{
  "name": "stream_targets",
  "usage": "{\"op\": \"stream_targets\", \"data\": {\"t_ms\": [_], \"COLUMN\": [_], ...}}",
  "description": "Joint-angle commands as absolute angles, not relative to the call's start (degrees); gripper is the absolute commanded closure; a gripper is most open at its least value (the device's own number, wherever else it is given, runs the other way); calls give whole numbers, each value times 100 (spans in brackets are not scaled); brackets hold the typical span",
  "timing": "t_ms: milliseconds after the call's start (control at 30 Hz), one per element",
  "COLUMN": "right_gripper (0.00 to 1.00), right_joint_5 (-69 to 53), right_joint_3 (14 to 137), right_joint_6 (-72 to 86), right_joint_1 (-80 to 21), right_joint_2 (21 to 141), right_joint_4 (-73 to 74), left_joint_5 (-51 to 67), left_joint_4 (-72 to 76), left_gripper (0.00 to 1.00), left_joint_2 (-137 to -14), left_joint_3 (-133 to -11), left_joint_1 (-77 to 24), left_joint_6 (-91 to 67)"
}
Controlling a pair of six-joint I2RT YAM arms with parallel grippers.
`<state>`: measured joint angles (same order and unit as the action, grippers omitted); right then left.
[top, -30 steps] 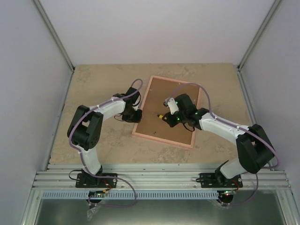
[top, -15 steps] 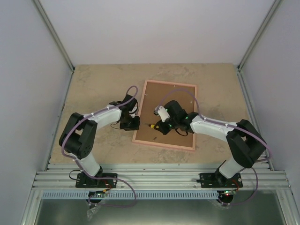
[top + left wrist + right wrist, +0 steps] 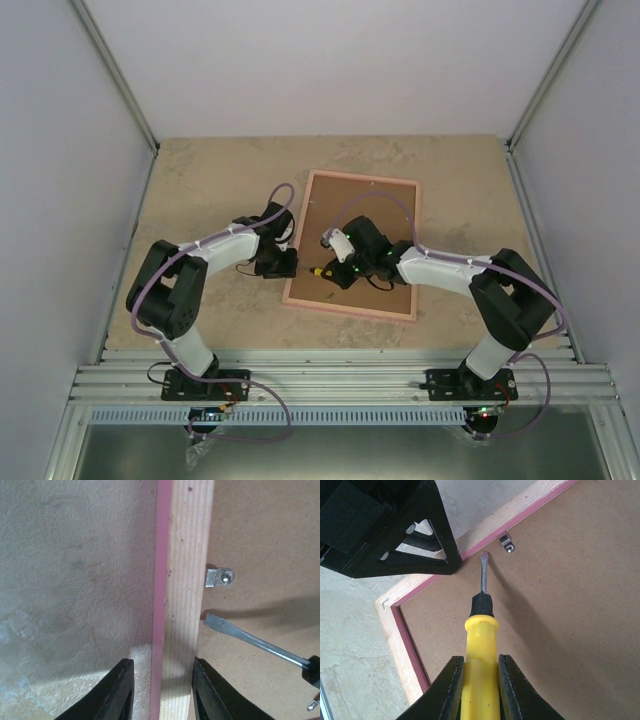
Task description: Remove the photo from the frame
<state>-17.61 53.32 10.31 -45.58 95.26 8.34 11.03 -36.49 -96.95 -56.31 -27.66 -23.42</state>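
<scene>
Pink-edged tan wooden picture frame (image 3: 185, 555) face-down, photo hidden beneath brown backing board (image 3: 560, 605) | left claw (image 3: 162, 680) spread astride rail | right claw (image 3: 481, 670) pinching yellow-handled flat screwdriver (image 3: 481, 630) | risk: blade could skid off silver metal tab (image 3: 218, 577), shifting unclamped frame

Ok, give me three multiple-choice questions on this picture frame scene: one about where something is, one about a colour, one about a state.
1. Where is the screwdriver tip relative to the frame?
A) outside it
B) just inside its rail, over the brown board, near the metal clip
C) at its far right corner

2. What colour is the screwdriver handle?
A) red
B) blue
C) yellow

3. How is the right gripper?
A) shut on the screwdriver
B) open and empty
C) shut on the metal clip

Answers: B, the tip lies at the rail's inner edge beside the clip; C, the handle is bright yellow; A, both fingers press against the handle.
</scene>
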Motion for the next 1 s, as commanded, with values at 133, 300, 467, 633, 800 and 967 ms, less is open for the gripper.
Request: {"op": "stream_targets", "data": {"t_ms": [133, 300, 467, 633, 800, 967], "right_gripper": [100, 100, 100, 100, 100, 100], "right_joint_5": [-1707, -1613, -1530, -1439, -1251, -881], "right_joint_3": [5527, 5557, 5615, 5681, 5734, 5703], "right_joint_6": [1134, 1137, 1149, 1168, 1231, 1395], "right_joint_1": [-4589, -4591, -4592, -4587, -4581, -4581], "right_joint_2": [9697, 9742, 9813, 9850, 9871, 9804], "right_joint_4": [632, 613, 594, 545, 541, 585], "left_joint_5": [1187, 1239, 1238, 1249, 1225, 1211], "left_joint_4": [-3635, -3621, -3618, -3610, -3618, -3610], "left_gripper": [71, 79, 86, 90, 93, 94], "left_joint_2": [-9912, -9993, -10032, -10046, -10048, -10040], "left_joint_3": [-5812, -5810, -5805, -5798, -5778, -5770], "left_joint_1": [-2799, -2800, -2804, -2804, -2803, -2804], "left_joint_6": [-2200, -2197, -2202, -2202, -2220, -2228]}}
